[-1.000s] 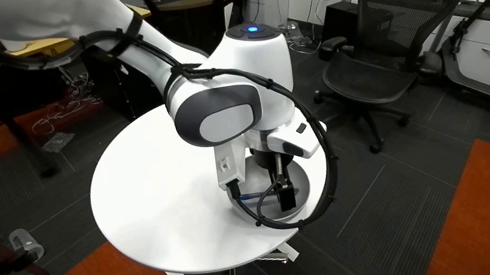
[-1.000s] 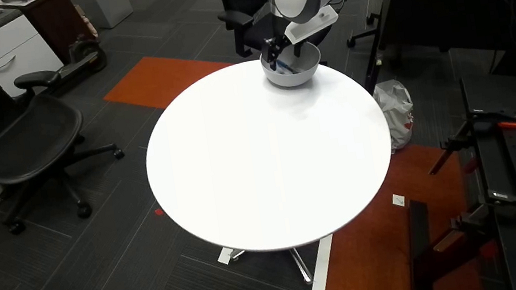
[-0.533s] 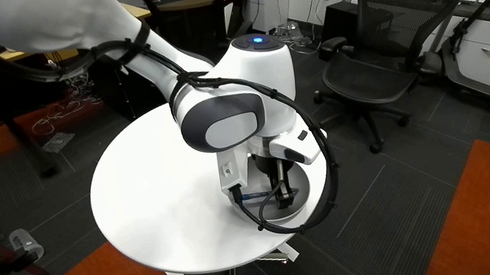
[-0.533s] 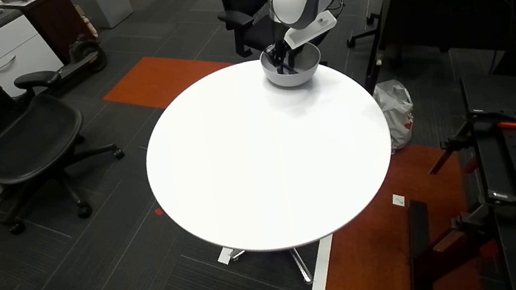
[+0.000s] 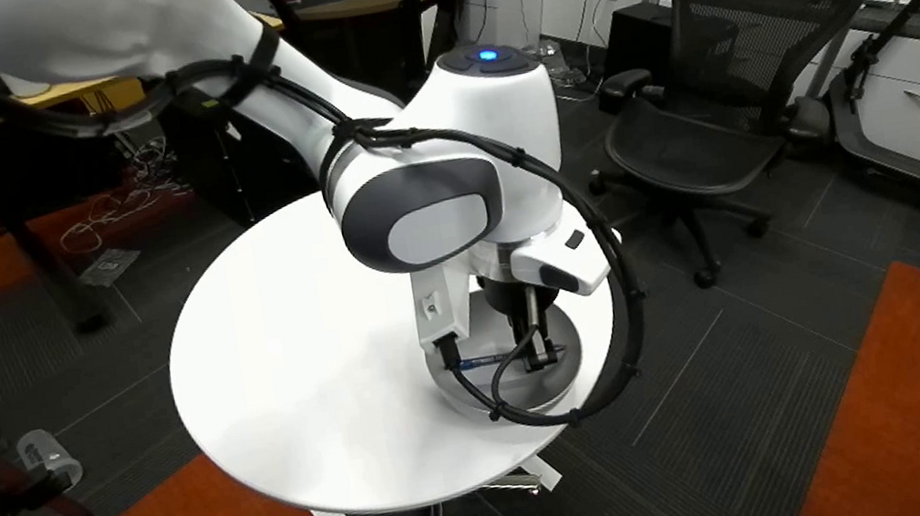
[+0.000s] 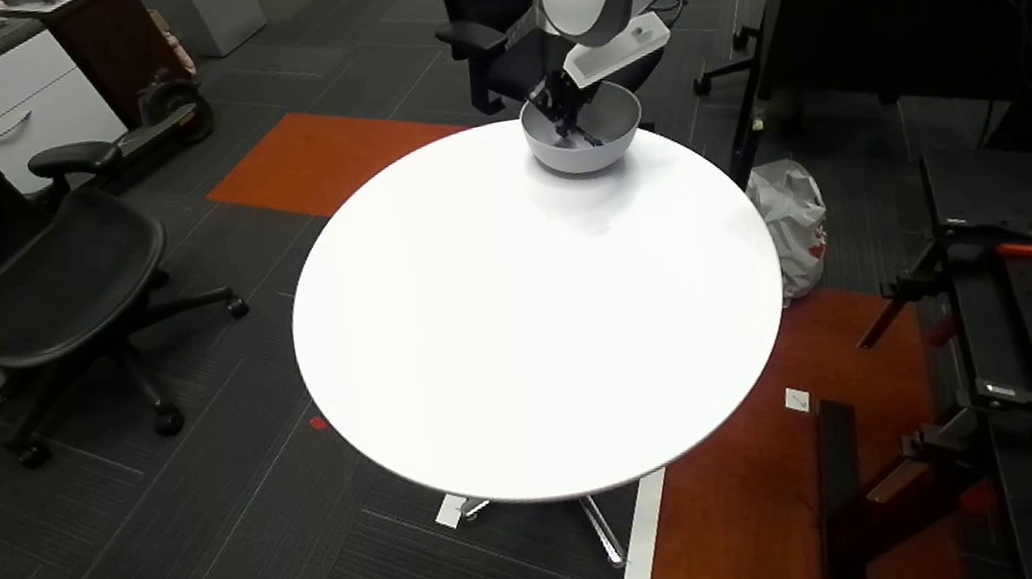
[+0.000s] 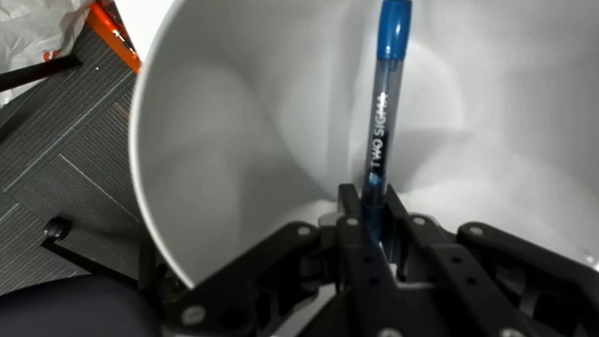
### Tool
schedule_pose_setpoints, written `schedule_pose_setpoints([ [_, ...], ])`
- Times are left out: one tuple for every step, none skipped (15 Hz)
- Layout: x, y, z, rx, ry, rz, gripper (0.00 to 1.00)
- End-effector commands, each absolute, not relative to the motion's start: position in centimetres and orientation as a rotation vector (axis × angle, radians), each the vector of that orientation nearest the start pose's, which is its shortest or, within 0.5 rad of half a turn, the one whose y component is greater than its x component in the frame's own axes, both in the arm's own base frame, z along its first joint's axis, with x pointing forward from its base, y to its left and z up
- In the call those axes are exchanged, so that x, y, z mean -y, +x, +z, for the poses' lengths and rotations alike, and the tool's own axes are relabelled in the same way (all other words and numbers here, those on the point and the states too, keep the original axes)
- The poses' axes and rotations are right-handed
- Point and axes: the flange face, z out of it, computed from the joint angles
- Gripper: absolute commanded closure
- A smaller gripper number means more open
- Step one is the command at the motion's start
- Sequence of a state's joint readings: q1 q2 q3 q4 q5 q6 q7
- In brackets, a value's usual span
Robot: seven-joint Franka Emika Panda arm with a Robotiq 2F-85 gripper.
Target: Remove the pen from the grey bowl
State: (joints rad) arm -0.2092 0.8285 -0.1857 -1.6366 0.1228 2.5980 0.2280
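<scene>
The tool (image 7: 371,199) pinches the pen (image 7: 384,117) off-centre inside the grey bowl (image 7: 201,135). Probably light, stiff and slick, the pen should tilt less if gripped nearer its middle.

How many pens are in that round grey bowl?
1: a thin blue pen with a clear barrel, inside the round light grey bowl, pinched in the black gripper. The gripper hides part of the bowl, so another could be covered.

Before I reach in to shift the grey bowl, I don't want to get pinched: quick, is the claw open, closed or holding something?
Claw: closed, holding the pen inside the grey bowl.
</scene>
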Motion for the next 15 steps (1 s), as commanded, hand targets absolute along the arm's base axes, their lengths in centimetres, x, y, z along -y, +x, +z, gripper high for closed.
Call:
schedule_pose_setpoints([
  [24.4, 63.4, 21.2, -1.075, -3.02, -0.286, 0.97],
  [24.1, 63.1, 23.0, -1.073, -3.021, -0.316, 0.97],
  [23.7, 62.9, 24.5, -1.059, -3.019, -0.34, 0.97],
  [23.1, 62.5, 26.3, -1.034, -3.024, -0.36, 0.97],
  [22.0, 62.0, 27.8, -0.995, -3.028, -0.378, 0.97],
  [21.1, 61.9, 29.0, -0.941, -3.04, -0.392, 0.97],
  [19.7, 61.6, 30.0, -0.879, -3.059, -0.394, 0.97],
  [18.4, 61.3, 30.7, -0.819, -3.075, -0.397, 0.97],
  [16.9, 61.2, 31.1, -0.769, -3.095, -0.416, 0.97],
  [15.6, 61.0, 31.5, -0.728, -3.108, -0.427, 0.97],
  [13.8, 60.8, 31.6, -0.667, -3.116, -0.444, 0.97],
  [12.2, 60.5, 31.8, -0.615, -3.121, -0.447, 0.97],
  [10.6, 60.1, 31.8, -0.559, -3.123, -0.45, 0.97],
  [8.9, 59.6, 31.6, -0.501, -3.119, -0.453, 0.97],
  [7.2, 59.2, 31.4, -0.455, -3.113, -0.458, 0.97],
])
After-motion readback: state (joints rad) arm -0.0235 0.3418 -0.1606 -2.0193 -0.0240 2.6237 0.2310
